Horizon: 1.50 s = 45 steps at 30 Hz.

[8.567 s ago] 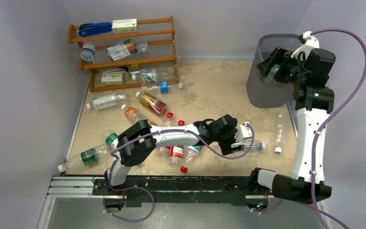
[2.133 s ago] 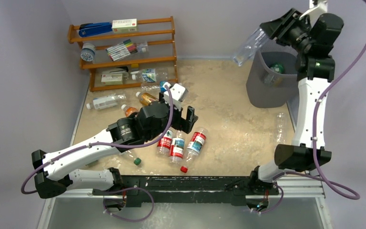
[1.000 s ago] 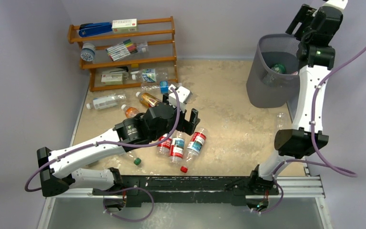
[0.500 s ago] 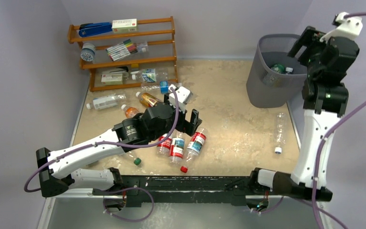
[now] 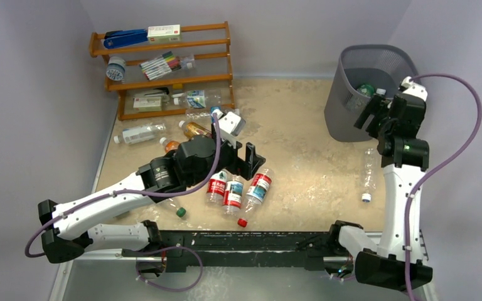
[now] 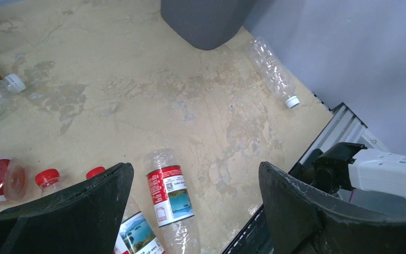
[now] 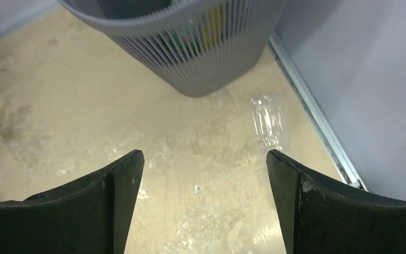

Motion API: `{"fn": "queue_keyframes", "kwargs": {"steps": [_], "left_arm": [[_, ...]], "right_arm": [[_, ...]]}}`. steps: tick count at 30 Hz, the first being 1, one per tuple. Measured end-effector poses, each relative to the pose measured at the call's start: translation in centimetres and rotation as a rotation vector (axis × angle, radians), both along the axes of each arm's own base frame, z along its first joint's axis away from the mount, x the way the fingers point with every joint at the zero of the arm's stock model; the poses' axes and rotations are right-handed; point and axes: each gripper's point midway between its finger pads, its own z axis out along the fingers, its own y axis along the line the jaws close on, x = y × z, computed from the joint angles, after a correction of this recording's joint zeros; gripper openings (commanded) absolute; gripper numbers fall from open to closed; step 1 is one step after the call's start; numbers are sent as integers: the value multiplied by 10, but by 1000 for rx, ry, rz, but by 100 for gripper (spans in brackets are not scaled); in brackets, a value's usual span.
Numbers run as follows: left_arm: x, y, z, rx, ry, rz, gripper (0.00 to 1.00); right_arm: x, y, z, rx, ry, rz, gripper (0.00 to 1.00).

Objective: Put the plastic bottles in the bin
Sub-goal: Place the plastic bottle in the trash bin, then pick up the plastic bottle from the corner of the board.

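The grey mesh bin [image 5: 345,122] stands at the back right with bottles [image 5: 365,89] inside. My right gripper [image 5: 371,116] hangs open and empty just in front of the bin [image 7: 190,58], fingers spread [image 7: 203,153] over bare table. A clear bottle [image 5: 369,172] lies by the right wall, also visible from the right wrist [image 7: 268,121]. My left gripper [image 5: 240,160] is open above three red-labelled bottles [image 5: 233,193] at the table's middle. One of these bottles [image 6: 170,196] lies under the gap between the left gripper's fingers [image 6: 194,168], untouched.
More bottles [image 5: 194,130] lie scattered left of centre, in front of a wooden rack [image 5: 163,78] with markers and a blue stapler. Red and green [image 5: 180,212] caps on bottles sit near the front edge. The arms' rail [image 5: 257,241] runs along the front.
The right arm has dropped from above the bin's rim to its front side; the clear bottle it held earlier is gone from its jaws. The left arm has risen and moved sideways.
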Motion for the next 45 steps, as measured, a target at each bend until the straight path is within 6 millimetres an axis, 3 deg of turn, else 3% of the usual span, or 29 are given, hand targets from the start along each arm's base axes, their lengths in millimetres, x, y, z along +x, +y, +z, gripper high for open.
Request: {"fn": "queue_keyframes", "kwargs": {"steps": [8,14,21,25,33,39,45], "left_arm": [[-10,10,7,-30,0,-23,89],[-15,15,8,-37,9,-33,89],[-21,21,12,-57,8,-44,89],[-24,25,15,-65,6,-50,89],[-31,26,12,-57,21,-84,90],[-34,25,10,-56,35,-96,90],[-37,23,11,-71,57,-99,90]], "right_arm": [[-14,-13,-84,16,239,-97,100],[-5,-22,-114,33,327,-165,100],[-4,-25,-178,123,467,-281,100],[-8,-31,-204,148,525,-376,100],[-14,-42,-209,153,491,-521,100],[-24,-61,-211,127,489,-621,100],[-33,-77,-232,101,587,-657,100]]}}
